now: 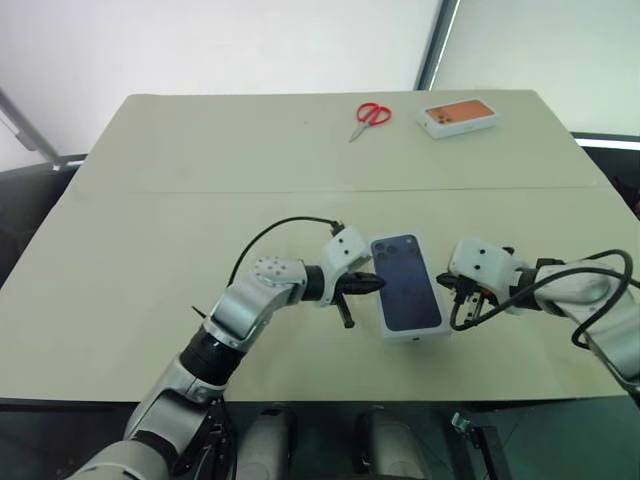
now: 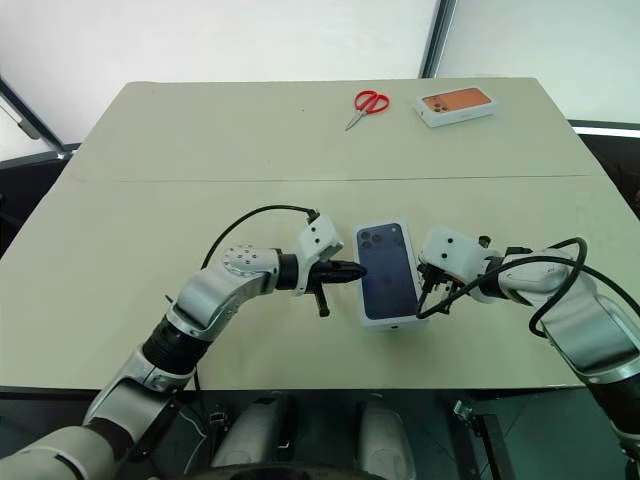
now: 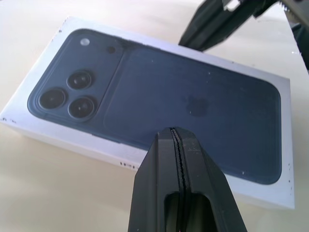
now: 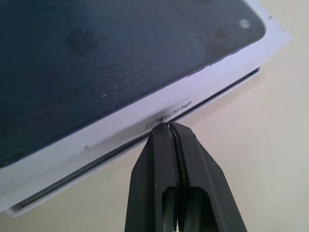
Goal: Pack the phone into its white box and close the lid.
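A broad beige table [image 1: 150,250] stands before pale walls, a dark upright post behind its far edge. On the far side lie red-handled scissors [image 1: 371,117] and, to their right, a white box with an orange-printed face [image 1: 459,116]. Near the front edge, the left gripper [image 1: 372,283], fingers pressed together, touches the left long side of the lid [image 1: 408,284]. The lid, printed with a dark blue phone picture, sits on the white box [image 4: 145,145], a thin seam showing along the side. The closed package lies flat, long axis running from near edge to far, tilted slightly left, camera print at the far end. The right gripper [image 2: 428,287], fingers together, meets its right long side.
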Available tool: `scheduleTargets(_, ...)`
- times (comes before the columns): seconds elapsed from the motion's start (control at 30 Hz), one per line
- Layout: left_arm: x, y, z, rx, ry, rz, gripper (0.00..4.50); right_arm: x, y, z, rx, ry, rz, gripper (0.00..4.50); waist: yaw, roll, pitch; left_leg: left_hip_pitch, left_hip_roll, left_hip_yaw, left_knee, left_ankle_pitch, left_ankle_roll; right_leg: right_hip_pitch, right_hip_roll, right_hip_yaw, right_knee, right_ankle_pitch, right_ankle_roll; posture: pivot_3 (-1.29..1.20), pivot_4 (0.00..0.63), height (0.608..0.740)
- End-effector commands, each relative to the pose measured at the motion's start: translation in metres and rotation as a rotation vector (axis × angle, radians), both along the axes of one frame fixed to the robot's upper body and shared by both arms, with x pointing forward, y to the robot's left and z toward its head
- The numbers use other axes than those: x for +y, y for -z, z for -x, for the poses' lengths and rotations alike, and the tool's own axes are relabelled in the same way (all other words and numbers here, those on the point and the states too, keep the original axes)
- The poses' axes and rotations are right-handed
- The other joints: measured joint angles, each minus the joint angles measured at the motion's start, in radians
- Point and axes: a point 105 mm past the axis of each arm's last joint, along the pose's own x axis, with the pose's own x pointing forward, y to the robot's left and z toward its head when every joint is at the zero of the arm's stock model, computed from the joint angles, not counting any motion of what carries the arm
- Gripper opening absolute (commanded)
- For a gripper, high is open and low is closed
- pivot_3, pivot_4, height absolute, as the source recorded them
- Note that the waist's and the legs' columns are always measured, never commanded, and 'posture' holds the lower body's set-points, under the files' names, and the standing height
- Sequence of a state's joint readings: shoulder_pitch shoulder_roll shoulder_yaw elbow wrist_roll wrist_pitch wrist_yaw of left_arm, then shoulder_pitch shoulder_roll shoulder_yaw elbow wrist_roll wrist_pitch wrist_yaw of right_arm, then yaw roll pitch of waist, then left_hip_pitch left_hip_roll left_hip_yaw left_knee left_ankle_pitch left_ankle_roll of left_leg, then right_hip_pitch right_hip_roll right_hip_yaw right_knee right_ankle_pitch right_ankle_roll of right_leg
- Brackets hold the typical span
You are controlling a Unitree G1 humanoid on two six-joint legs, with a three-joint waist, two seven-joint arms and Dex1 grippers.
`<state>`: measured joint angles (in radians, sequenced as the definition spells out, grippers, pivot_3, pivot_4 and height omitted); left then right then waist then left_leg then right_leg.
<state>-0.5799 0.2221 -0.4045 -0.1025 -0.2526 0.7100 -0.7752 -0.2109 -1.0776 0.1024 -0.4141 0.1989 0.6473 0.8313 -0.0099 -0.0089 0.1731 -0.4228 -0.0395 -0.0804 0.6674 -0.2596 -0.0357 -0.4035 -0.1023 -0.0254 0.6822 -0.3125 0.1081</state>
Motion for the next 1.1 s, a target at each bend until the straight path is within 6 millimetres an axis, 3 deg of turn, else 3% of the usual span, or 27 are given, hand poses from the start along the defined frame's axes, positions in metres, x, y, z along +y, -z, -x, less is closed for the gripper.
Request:
scheduleTargets(0.03, 0.002, -0.012, -0.001, -0.035, -0.003, 0.05, 0.0, 0.004, -0.01, 0.0, -0.047, -0.021, 0.003, 0.02, -0.001, 0.0, 0.0, 0.0, 0.0, 0.0, 0.0, 0.0, 0.0, 0.0, 0.0, 0.0, 0.0, 0.0, 0.0, 0.0, 0.15, 0.697)
scheduleTargets(0.2, 0.021, -0.014, -0.006, -0.022, -0.039, 0.026, 0.0, 0.002, -0.011, -0.001, -0.054, -0.009, 0.006, 0.02, -0.002, 0.0, 0.0, 0.0, 0.0, 0.0, 0.0, 0.0, 0.0, 0.0, 0.0, 0.0, 0.0, 0.0, 0.0, 0.0, 0.15, 0.697)
scheduleTargets(0.4, 0.036, 0.005, -0.003, -0.018, -0.036, -0.117, 0.0, -0.004, -0.014, -0.005, -0.074, 0.013, 0.016, 0.02, 0.001, 0.0, 0.0, 0.001, 0.0, 0.0, 0.0, 0.0, 0.0, 0.0, 0.0, 0.0, 0.0, 0.0, 0.0, 0.0, 0.15, 0.697)
scheduleTargets(0.73, 0.005, 0.016, -0.003, 0.002, -0.016, -0.122, 0.0, -0.007, -0.026, -0.007, -0.099, 0.001, 0.037, 0.02, 0.001, 0.0, 0.0, 0.0, 0.0, 0.0, 0.0, 0.0, 0.0, 0.0, 0.0, 0.0, 0.0, 0.0, 0.0, 0.0, 0.15, 0.697)
scheduleTargets(1.1, -0.002, 0.007, -0.002, 0.009, -0.019, -0.049, 0.0, 0.0, -0.026, -0.001, -0.085, -0.023, 0.024, 0.02, 0.001, 0.0, 0.0, 0.001, 0.0, 0.0, 0.0, 0.0, 0.0, 0.0, 0.0, 0.0, 0.0, 0.0, 0.0, 0.0, 0.15, 0.697)
